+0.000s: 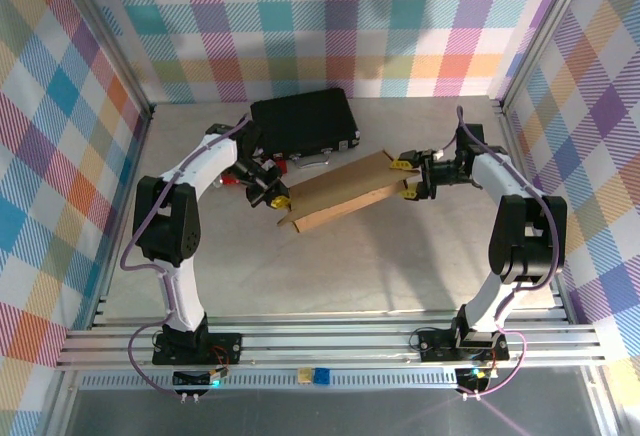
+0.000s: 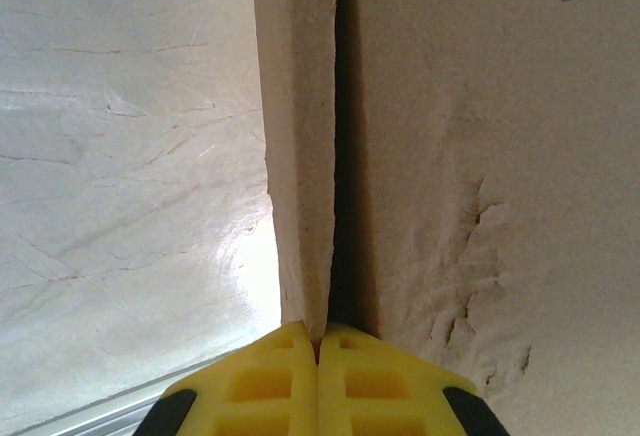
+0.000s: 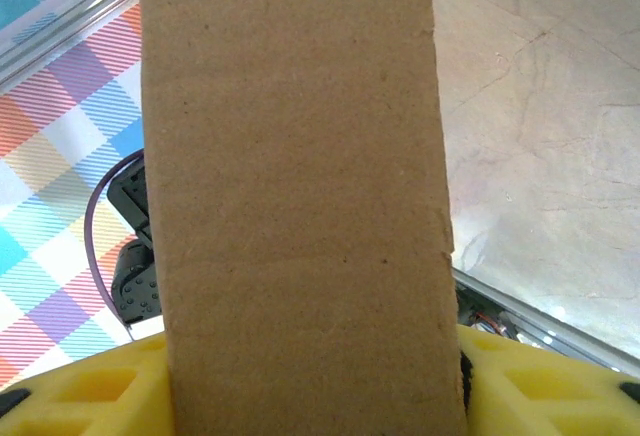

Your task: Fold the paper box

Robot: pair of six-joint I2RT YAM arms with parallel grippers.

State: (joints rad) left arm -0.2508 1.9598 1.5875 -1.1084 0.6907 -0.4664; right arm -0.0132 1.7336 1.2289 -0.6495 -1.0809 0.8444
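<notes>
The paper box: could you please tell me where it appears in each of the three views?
Top external: the paper box lies mid-table, in front of the black case.
Left wrist: it takes up the right side, a flap edge running up the middle.
Right wrist: a broad brown panel up the centre.
Shared landmark: the pale table.

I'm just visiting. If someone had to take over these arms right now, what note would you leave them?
Left gripper: shut on a folded edge of the paper box.
Right gripper: fingers straddle the box's other end, closing but not yet clamping it.
Box: mid-table, nearer the arms than the black case.
Done: some panels folded up.
To do: finish the folds and close it.
</notes>
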